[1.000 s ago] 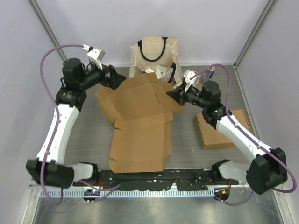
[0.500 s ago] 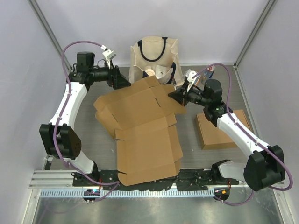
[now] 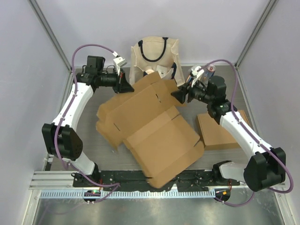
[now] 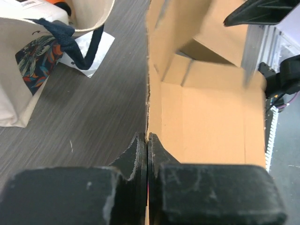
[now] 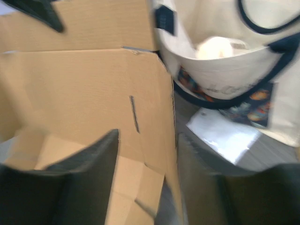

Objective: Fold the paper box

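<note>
The paper box (image 3: 150, 122) lay opened out across the middle of the tabletop (image 3: 91, 140), its big flat panel slanting toward the near edge and its far flaps raised between the two arms. The left fingers (image 3: 125, 85) were pressed together on the far left edge of the cardboard, with the sheet pinched between them. The right fingers (image 3: 180, 96) stood partly open at the far right corner, one on each side of an upright flap's edge, not squeezing it. A cream tote bag (image 3: 154, 51) with dark handles sat just behind the box. A small closed cardboard box (image 3: 220, 133) lay on the right, beside the open box's near corner.
</note>
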`<action>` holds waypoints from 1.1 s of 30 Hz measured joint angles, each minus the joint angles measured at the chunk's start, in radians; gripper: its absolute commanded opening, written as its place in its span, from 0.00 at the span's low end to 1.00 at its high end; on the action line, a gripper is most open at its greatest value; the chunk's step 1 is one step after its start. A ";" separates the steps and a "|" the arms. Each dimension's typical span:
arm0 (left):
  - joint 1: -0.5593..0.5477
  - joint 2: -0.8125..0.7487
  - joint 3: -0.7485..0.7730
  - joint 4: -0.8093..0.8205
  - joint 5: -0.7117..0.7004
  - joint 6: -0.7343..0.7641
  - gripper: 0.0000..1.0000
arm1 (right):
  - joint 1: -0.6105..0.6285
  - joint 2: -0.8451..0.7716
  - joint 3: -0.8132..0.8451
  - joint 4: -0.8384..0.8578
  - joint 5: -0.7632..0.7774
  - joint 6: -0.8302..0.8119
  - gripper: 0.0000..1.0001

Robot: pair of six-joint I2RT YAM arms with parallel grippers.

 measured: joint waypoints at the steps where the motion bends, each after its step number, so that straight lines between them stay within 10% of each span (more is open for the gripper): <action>1: -0.008 0.000 0.005 -0.014 -0.018 0.006 0.00 | 0.002 0.000 0.033 -0.071 0.047 0.000 0.68; 10: -0.186 0.026 0.183 -0.185 -0.174 0.103 0.00 | 0.016 -0.012 0.520 -0.597 0.209 -0.177 0.75; 20: -0.288 0.140 0.380 -0.356 -0.266 0.185 0.00 | 0.077 0.326 1.051 -0.917 -0.007 -0.465 0.51; 33: -0.331 0.146 0.418 -0.407 -0.298 0.212 0.00 | 0.195 0.491 1.084 -1.160 -0.034 -0.573 0.46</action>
